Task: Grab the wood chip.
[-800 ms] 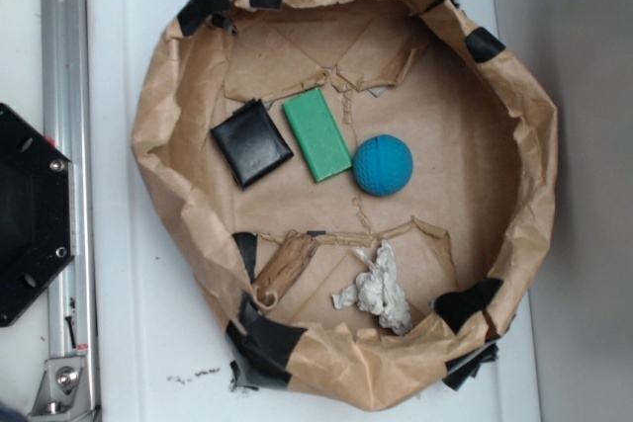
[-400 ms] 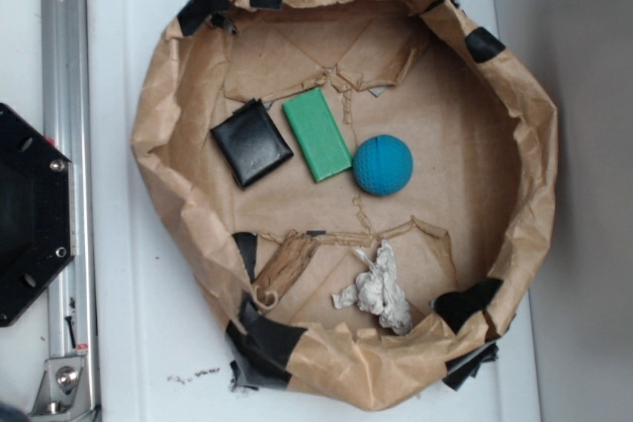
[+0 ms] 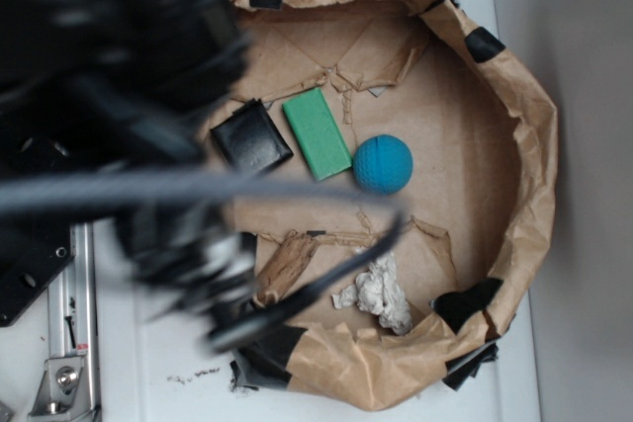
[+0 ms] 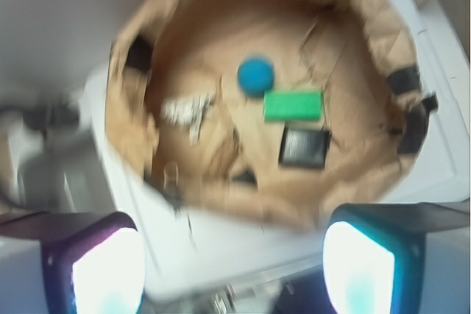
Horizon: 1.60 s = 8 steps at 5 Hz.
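Note:
The wood chip (image 3: 287, 266), a small streaky brown piece, lies on the paper lining at the bowl's lower left, next to black tape. My arm (image 3: 129, 135) is a dark blur high over the bowl's left rim and partly covers it. In the wrist view my gripper (image 4: 232, 273) is open and empty, its two pale pads (image 4: 103, 273) wide apart over the white surface outside the bowl's rim. The chip is too blurred to pick out in that view.
The paper-lined bowl (image 3: 514, 126) also holds a black square (image 3: 259, 143), a green block (image 3: 316, 133), a blue ball (image 3: 383, 165) and a crumpled white paper wad (image 3: 376, 291). A metal rail (image 3: 69, 343) runs along the left.
My arm has swung in from the left and now blurs across the left of the exterior view. The things in the bowl have not moved.

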Available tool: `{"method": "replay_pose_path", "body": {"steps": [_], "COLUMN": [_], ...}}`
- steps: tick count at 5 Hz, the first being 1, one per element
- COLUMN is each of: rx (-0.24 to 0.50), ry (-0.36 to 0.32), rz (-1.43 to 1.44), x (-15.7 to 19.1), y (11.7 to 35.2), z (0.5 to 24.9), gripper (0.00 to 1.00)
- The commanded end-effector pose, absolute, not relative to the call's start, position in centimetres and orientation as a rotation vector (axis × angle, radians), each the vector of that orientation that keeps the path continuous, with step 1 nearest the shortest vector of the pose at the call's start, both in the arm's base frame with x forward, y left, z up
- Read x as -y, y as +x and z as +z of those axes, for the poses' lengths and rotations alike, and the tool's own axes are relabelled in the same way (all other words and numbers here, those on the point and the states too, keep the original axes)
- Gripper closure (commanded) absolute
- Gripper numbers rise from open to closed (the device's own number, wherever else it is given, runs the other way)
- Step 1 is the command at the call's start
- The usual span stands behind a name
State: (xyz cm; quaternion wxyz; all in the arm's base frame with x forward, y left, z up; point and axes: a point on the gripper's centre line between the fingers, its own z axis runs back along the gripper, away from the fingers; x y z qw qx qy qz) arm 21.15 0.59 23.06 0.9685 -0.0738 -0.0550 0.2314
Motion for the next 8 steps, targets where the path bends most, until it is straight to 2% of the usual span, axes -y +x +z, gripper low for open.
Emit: {"method": "replay_pose_path", "body": {"steps": [1, 4, 5, 8], "rx": [0.078, 0.078, 0.059, -0.053], "ry": [-0.106, -0.106, -0.148, -0.140], "rz": [0.690, 0.690, 0.695, 0.712], "x": [-2.1, -2.1, -1.8, 1.6], "y": [24.2, 24.2, 24.5, 24.5], "z": [20.6, 20.6, 17.2, 8.7], "gripper": [0.00, 0.00, 0.00, 0.00]}}
